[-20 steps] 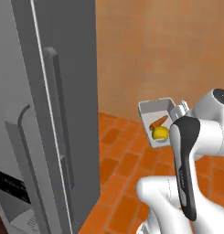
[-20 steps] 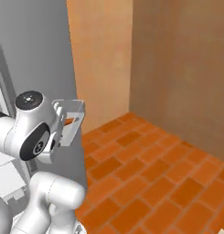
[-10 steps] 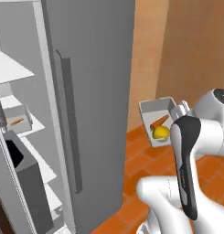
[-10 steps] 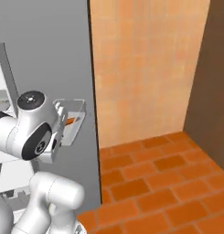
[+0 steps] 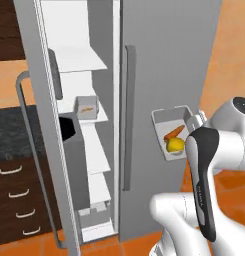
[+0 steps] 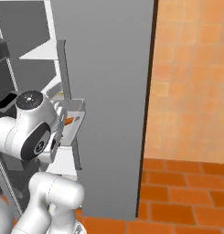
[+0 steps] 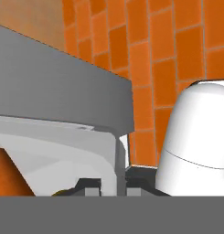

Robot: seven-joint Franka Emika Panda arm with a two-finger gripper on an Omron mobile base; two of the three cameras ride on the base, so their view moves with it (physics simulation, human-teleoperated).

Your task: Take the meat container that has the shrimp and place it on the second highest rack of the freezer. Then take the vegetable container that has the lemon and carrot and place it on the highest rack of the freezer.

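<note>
My gripper [image 5: 195,121] is shut on the rim of the vegetable container [image 5: 170,131], a white tray held up in front of the freezer's closed grey door [image 5: 164,70]. In it lie the yellow lemon [image 5: 175,144] and the orange carrot [image 5: 174,133]. In the right base view the vegetable container [image 6: 73,115] sits beside the wrist. The hand view has the tray wall [image 7: 63,146] pinched in my gripper [image 7: 118,183]. The freezer's left side stands open. The meat container [image 5: 86,106] with the shrimp [image 5: 86,108] rests on the second highest rack [image 5: 97,118], below the highest rack [image 5: 76,59].
The open freezer door [image 5: 41,115] with its long bar handle [image 5: 23,150] swings out at the left. Dark wood drawers [image 5: 14,200] sit under a black counter [image 5: 9,131] behind it. Orange brick floor [image 6: 177,201] and an orange wall [image 6: 191,77] lie to the right.
Both base views have swung, so the base has moved: the open freezer interior and its shelves have come into sight. The vegetable container stays in my shut gripper.
</note>
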